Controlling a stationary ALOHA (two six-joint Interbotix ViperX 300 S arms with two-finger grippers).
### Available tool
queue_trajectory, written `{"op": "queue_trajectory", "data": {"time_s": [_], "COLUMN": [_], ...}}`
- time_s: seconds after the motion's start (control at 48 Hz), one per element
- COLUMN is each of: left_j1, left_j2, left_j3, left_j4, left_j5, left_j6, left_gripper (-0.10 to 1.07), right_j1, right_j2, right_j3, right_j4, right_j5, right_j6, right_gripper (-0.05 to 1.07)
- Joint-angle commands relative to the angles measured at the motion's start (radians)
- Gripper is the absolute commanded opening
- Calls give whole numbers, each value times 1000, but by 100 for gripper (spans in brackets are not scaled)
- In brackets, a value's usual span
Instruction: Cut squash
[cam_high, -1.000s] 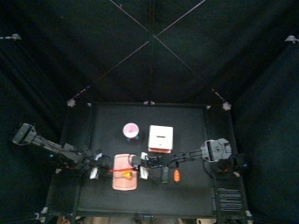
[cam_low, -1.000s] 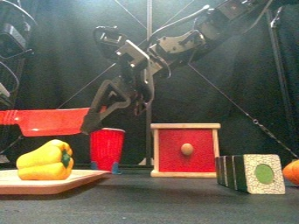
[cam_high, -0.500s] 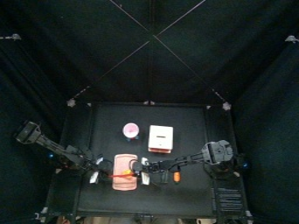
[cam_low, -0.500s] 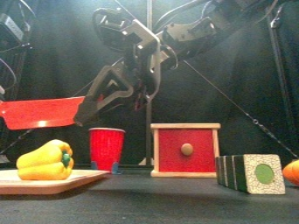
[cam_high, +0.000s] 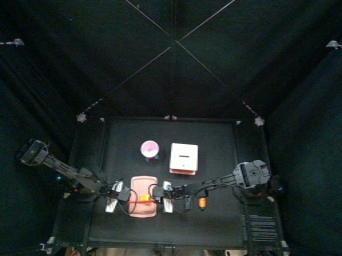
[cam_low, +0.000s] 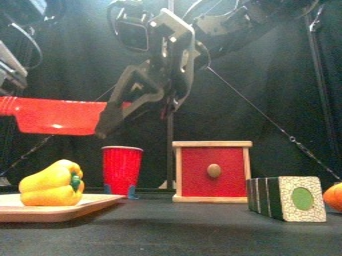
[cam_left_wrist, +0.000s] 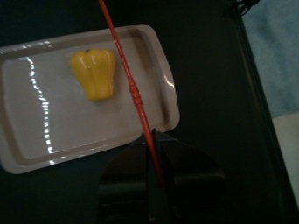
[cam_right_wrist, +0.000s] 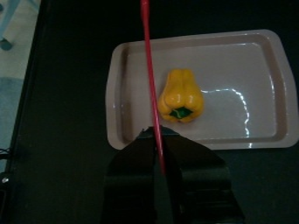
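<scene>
A yellow squash (cam_low: 51, 182) lies on a pink-beige tray (cam_low: 96, 202) at the table's front left. Above it hangs a red knife (cam_low: 54, 115), blade level and clear of the squash. My right gripper (cam_low: 118, 112) is shut on the blade's right end. In the right wrist view the blade's thin edge (cam_right_wrist: 149, 70) runs out from the gripper (cam_right_wrist: 160, 140) beside the squash (cam_right_wrist: 179, 94). The left wrist view shows the same red edge (cam_left_wrist: 128, 79) clamped in my left gripper (cam_left_wrist: 152, 144), with the squash (cam_left_wrist: 93, 74) on the tray (cam_left_wrist: 47, 114) to one side of it.
A red cup (cam_low: 122, 168) and a red box with a wooden knob (cam_low: 211, 170) stand behind the tray. A block with a green disc (cam_low: 287, 197) and an orange thing (cam_low: 334, 195) sit at the front right. Black curtains close in the table.
The knife has risen in the front view and now hangs higher above the squash. In the top view both grippers have shifted toward the table's front, over the tray.
</scene>
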Motion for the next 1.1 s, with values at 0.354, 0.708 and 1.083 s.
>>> {"op": "queue_trajectory", "data": {"time_s": [0.354, 0.708, 1.083], "left_j1": [-48, -281, -371], "left_j2": [-110, -29, 152], "left_j3": [-81, -38, -17], "left_j4": [298, 522, 638], "left_j5": [222, 327, 327], "left_j6": [-299, -746, -999], "left_gripper": [38, 38, 38], "right_j1": [-6, 9, 20], "right_j2": [-152, -63, 12], "right_j3": [-49, -81, -86], "right_j4": [-17, -49, -52], "right_j5": [170, 155, 126], "right_j6": [-2, -3, -5], "right_gripper": [33, 34, 33]}}
